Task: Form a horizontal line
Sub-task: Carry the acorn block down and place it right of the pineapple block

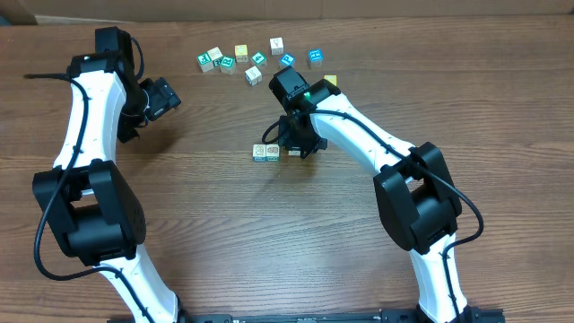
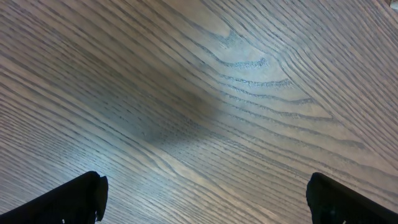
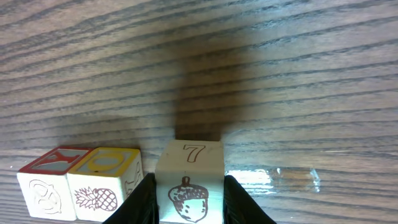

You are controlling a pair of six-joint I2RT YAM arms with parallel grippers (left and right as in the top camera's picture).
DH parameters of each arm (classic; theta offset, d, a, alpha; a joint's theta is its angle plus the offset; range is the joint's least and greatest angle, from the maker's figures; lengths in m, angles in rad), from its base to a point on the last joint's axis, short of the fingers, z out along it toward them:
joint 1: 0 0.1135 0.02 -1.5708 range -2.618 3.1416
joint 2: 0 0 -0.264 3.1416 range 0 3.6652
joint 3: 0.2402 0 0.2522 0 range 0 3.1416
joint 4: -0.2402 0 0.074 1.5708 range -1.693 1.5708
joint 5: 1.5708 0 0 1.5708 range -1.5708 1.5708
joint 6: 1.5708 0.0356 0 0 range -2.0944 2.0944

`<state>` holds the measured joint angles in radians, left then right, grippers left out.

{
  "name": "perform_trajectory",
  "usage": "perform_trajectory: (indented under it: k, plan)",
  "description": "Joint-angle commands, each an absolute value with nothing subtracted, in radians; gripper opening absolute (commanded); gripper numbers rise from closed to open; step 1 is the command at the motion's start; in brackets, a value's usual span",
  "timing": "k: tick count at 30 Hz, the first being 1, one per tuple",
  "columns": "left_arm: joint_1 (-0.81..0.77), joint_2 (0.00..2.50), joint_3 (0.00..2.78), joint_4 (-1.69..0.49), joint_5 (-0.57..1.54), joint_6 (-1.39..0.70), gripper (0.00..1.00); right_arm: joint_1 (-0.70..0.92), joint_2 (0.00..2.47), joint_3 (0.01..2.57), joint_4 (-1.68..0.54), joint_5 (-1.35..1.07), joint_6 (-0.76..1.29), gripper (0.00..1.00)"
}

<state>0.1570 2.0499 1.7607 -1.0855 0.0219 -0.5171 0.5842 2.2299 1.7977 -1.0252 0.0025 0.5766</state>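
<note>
The left gripper hangs spread wide over bare table, well apart from the work. The horizontal line, 2 touching cubes running left-right, lies just left of the right gripper. Its fingers pinch the acorn cube, with 1 finger in the gap between.

A brown wooden table with strong, dark grain fills nearly every view. Along the table's far edge runs a plain tan panel, like cardboard. A bright glare lies on the table's smooth surface, and a soft grey shadow darkens its grain elsewhere.
</note>
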Motion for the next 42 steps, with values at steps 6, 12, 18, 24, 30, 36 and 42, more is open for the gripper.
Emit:
perform_trajectory:
  k: [6, 12, 18, 24, 30, 36, 42]
  plan:
    - [0.157, 2.050, 1.782, -1.088, 0.016, -0.509, 1.00, 0.589, 2.186, 1.790, -1.034, -0.014, 0.584, 0.26]
    - [0.157, 2.050, 1.782, -1.088, 0.016, -0.509, 1.00, 0.591, 2.186, 1.790, -1.034, -0.025, 0.584, 0.26]
    - [0.157, 2.050, 1.782, -1.088, 0.016, -0.509, 1.00, 0.595, 2.186, 1.790, -1.030, -0.024, 0.584, 0.26]
    - [0.157, 2.050, 1.782, -1.088, 0.016, -0.509, 1.00, 0.595, 2.186, 1.790, -1.030, -0.025, 0.584, 0.27]
    - [0.157, 2.050, 1.782, -1.088, 0.016, -0.509, 1.00, 0.595, 2.186, 1.790, -1.030, -0.025, 0.584, 0.29]
    - [0.157, 2.050, 1.782, -1.088, 0.016, -0.508, 1.00, 0.595, 2.186, 1.788, -1.031, -0.024, 0.583, 0.33]
    - [0.157, 2.050, 1.782, -1.088, 0.016, -0.509, 1.00, 0.595, 2.186, 1.788, -1.020, 0.002, 0.583, 0.38]
